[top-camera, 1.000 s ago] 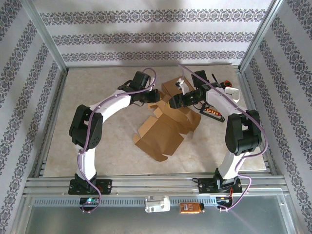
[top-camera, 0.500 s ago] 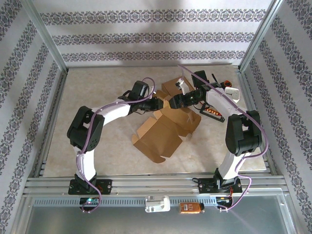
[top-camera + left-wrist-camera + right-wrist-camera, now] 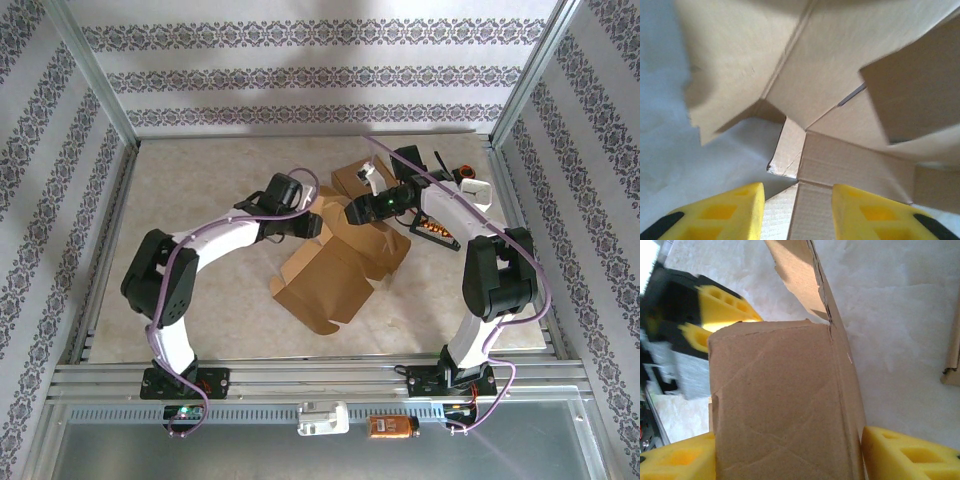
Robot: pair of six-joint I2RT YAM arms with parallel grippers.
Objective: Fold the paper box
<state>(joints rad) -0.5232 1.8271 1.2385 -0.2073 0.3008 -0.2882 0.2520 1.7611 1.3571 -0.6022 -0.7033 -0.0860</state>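
Top view: paper box [image 3: 335,268], brown corrugated, is lying half-formed in the middle of the surface [image 3: 200,170], with loose flaps splaying toward the near side and one panel poking up at the far side between the two wrists. Left arm [image 3: 225,232] is reaching in from the left, wrist sitting at the box's far left corner. Right arm [image 3: 465,210] is reaching in from the right, wrist over the far right part. Small black tray with orange bits [image 3: 432,230] is sitting just beside the box, under the right arm

Left wrist view: left pads [image 3: 735,210], yellow foam, are standing apart, with a corrugated flap running up through the gap and neither pad pressing it, so left jaws are apart and gripping nothing. A short tab [image 3: 787,152] is hanging at a crease just ahead, bigger panels above it

Right wrist view: a creased cardboard wall [image 3: 780,415] is spanning from one of the right pads [image 3: 680,460] to the other and touching both, so right jaws are clamped on the paper box. The left arm's yellow pads are sitting just behind the wall's top left corner

Step, my read: mid-fold, right side pinning a wall upright and left side free. Next move is likely calling for left jaws taking the nearby tab or side flap and tucking it inward along its crease, with the right holding steady so the box isn't sliding
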